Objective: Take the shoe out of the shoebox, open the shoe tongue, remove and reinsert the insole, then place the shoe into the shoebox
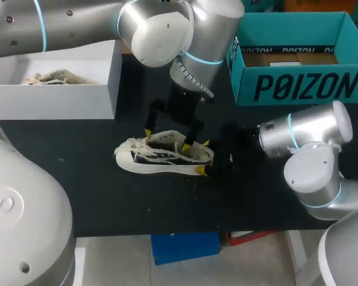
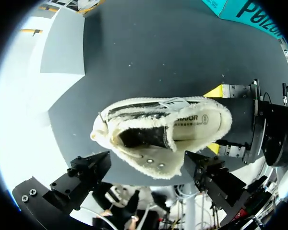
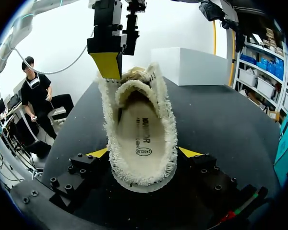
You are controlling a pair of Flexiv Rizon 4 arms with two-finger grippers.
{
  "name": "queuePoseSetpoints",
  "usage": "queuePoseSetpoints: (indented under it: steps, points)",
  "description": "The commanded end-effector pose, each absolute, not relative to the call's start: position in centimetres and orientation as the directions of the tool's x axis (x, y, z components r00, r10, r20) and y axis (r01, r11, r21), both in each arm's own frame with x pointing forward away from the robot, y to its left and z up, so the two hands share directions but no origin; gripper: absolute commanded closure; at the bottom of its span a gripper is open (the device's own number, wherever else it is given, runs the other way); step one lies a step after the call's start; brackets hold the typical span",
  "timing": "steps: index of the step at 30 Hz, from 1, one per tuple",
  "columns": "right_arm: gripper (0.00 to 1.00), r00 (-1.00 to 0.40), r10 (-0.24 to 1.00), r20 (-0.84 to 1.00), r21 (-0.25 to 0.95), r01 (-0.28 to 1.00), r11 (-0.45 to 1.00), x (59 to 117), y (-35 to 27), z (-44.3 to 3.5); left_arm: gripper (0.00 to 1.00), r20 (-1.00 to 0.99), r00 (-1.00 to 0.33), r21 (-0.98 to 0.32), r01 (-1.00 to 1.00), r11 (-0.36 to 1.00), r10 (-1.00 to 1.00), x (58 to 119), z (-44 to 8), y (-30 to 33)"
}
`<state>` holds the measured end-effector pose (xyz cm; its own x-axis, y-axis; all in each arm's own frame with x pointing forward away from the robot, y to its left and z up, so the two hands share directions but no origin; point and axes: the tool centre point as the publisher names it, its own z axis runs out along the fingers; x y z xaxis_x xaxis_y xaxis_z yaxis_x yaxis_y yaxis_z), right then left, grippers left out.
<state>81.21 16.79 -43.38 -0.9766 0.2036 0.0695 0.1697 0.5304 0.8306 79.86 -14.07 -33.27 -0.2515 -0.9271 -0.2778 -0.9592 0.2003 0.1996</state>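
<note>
On matte black table (image 1: 107, 196), fleecy cream shoe (image 1: 164, 156)

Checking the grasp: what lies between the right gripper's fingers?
The shoe, heel end: the right gripper has a yellow tip against each side, seen in the right wrist view.

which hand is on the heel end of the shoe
The right hand: its yellow tips sit on either side of the shoe at its heel, while the left hand is over the tongue end.

table (image 1: 107, 196): black | on it: shoe (image 1: 164, 156), white box (image 1: 53, 98), teal shoebox (image 1: 304, 86)
</note>
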Motion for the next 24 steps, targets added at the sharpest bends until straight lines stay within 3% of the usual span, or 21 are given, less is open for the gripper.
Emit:
queuePoseSetpoints:
  steps: [1,19,22,24]
  points:
    - [1.0,-0.976,0.205,0.071,0.828,0.172,0.534,81.4,16.9,-43.4,0.0,-0.325,-0.244,0.188,-0.964,0.19,-0.914,79.6,-34.2,-14.5]
    - [1.0,-0.976,0.205,0.071,0.828,0.172,0.534,81.4,16.9,-43.4,0.0,-0.409,-0.2,0.105,-0.98,0.172,-0.89,79.7,-36.7,-13.3]
    - [1.0,-0.976,0.205,0.071,0.828,0.172,0.534,81.4,16.9,-43.4,0.16,-0.416,-0.202,0.108,-0.979,0.173,-0.886,79.7,-36.9,-13.3]
    - [1.0,-0.976,0.205,0.071,0.828,0.172,0.534,81.4,16.9,-43.4,0.52,-0.427,-0.208,0.109,-0.978,0.178,-0.88,79.8,-37.1,-13.3]
